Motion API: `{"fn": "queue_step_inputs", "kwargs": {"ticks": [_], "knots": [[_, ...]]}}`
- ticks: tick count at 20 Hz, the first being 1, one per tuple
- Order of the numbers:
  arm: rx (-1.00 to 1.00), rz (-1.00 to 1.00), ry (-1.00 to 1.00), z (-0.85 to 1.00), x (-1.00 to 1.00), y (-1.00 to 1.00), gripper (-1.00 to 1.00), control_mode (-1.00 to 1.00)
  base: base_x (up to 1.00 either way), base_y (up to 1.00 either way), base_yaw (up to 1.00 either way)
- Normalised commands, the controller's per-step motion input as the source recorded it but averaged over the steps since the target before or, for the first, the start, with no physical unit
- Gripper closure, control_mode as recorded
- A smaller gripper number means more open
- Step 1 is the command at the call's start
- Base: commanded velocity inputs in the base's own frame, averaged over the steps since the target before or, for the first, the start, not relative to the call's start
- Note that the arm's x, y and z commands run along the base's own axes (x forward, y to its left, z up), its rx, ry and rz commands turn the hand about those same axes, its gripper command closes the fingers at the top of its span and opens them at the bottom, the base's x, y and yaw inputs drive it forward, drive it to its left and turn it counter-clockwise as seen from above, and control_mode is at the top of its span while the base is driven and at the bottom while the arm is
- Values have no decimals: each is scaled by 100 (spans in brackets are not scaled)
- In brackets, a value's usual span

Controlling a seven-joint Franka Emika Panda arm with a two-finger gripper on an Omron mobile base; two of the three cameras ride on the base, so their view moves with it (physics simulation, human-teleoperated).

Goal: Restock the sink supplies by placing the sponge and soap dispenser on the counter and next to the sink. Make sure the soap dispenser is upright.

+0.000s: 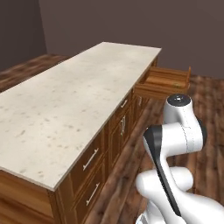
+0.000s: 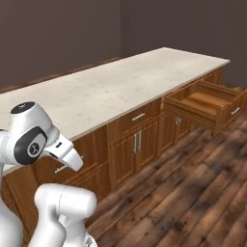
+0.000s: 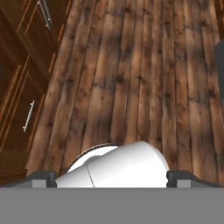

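gripper (image 3: 112, 175) spread wide, held nothing, pointed at wood floor (image 3: 131, 78). sponge, soap dispenser location unclear. bare counter (image 1: 65, 96) beside open drawer (image 1: 164, 83). likely light squashy sponge, pinched across flat faces; slick rigid bottle, gripped round belly, kept upright.

counter (image 1: 57, 109) cut off at left; open drawer's (image 1: 164, 83) inside partly hidden.

My arm (image 1: 179, 144) is glossy white, built of thick rounded segments with smooth bulging elbows. Dark grey bands and round caps mark my joints. My two finger tips (image 3: 41, 177) are small, dark and blocky.
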Motion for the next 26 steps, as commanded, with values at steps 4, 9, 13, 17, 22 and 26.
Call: {"fn": "queue_step_inputs", "kwargs": {"ticks": [4,9,13,17,22,26], "knots": [[0,0,0,0,0,0,-100,100,100,-100,0],[0,0,0,0,0,0,-100,100,100,-97,0],[0,0,0,0,0,0,-100,100,100,-62,-2],[0,0,0,0,0,0,-100,100,100,-18,-18],[0,0,0,0,0,0,-100,100,100,-2,-31],[0,0,0,0,0,0,-100,100,99,0,-36]]}}
